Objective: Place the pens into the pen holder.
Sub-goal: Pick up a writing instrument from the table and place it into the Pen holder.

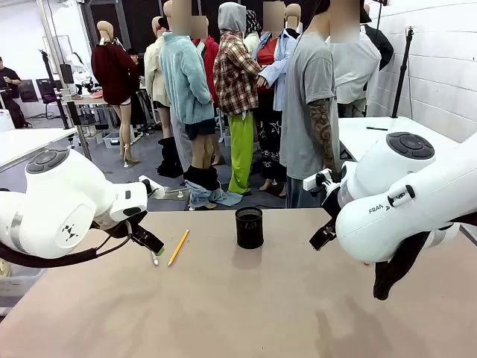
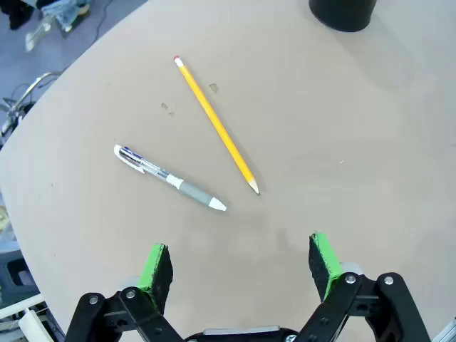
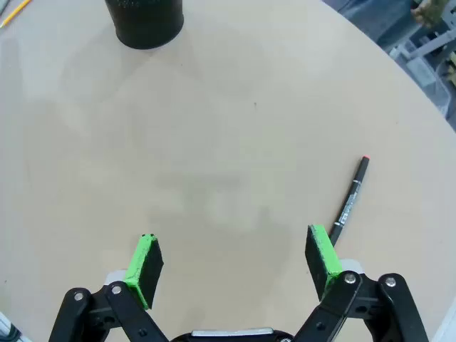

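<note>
The black pen holder (image 1: 249, 227) stands upright at the middle of the table, and its base shows in the wrist views (image 2: 343, 13) (image 3: 145, 21). A yellow pencil (image 1: 178, 247) (image 2: 217, 127) and a silver-white pen (image 1: 154, 258) (image 2: 169, 179) lie flat to the holder's left. My left gripper (image 1: 150, 240) (image 2: 241, 265) hovers open well above the table, short of both. A slim dark pen (image 3: 350, 200) lies on the table beside one finger of my right gripper (image 1: 322, 236) (image 3: 235, 262), which is open and holds nothing.
A person in a grey T-shirt (image 1: 309, 112) stands at the far edge of the table, right of centre. The table's curved edge (image 2: 50, 107) runs close behind the pens on the left. Bare tabletop (image 1: 246, 306) stretches in front of the holder.
</note>
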### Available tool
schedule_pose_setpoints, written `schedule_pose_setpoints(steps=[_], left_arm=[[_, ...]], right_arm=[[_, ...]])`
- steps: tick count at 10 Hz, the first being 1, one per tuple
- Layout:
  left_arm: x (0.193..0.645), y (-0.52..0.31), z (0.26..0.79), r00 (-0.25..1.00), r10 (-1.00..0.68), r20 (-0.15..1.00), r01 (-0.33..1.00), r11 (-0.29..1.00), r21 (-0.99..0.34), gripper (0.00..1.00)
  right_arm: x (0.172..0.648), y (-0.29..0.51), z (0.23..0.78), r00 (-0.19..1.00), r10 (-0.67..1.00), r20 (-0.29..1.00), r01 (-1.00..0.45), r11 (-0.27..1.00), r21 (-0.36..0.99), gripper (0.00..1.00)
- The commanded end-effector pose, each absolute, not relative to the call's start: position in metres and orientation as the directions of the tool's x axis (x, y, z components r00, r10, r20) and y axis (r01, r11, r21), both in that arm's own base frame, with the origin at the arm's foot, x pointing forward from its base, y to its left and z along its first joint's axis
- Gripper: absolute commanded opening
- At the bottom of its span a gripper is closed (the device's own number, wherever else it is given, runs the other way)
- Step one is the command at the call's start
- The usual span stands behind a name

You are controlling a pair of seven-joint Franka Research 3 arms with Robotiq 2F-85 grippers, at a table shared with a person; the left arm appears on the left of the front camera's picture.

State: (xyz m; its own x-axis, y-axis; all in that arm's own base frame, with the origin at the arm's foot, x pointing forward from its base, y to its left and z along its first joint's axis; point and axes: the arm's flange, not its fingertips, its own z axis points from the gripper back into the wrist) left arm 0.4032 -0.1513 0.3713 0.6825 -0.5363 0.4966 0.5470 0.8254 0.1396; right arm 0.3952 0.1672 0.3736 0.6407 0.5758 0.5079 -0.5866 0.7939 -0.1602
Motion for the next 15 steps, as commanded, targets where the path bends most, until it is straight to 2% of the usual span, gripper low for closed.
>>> schedule_pose_setpoints(steps=[1,11,13,14,15], left_arm=[[0.403,-0.151,0.371,0.682,-0.536,0.497,0.547,0.825,0.14,1.0],[0.403,-0.153,0.371,0.68,-0.539,0.496,0.55,0.823,0.141,1.0],[0.39,-0.099,0.419,0.662,-0.433,0.612,0.385,0.897,0.217,1.0],[0.374,-0.063,0.444,0.654,-0.351,0.671,0.271,0.936,0.226,1.0],[0.352,-0.036,0.462,0.645,-0.283,0.71,0.175,0.959,0.223,1.0]], right_arm=[[0.395,0.167,0.374,0.641,0.576,0.508,-0.587,0.794,-0.16,1.0],[0.395,0.167,0.374,0.64,0.577,0.508,-0.587,0.793,-0.161,1.0],[0.39,0.134,0.407,0.643,0.512,0.569,-0.472,0.851,-0.232,1.0],[0.39,0.107,0.421,0.671,0.446,0.592,-0.315,0.894,-0.317,1.0],[0.383,0.075,0.436,0.677,0.39,0.624,-0.241,0.919,-0.313,1.0]])
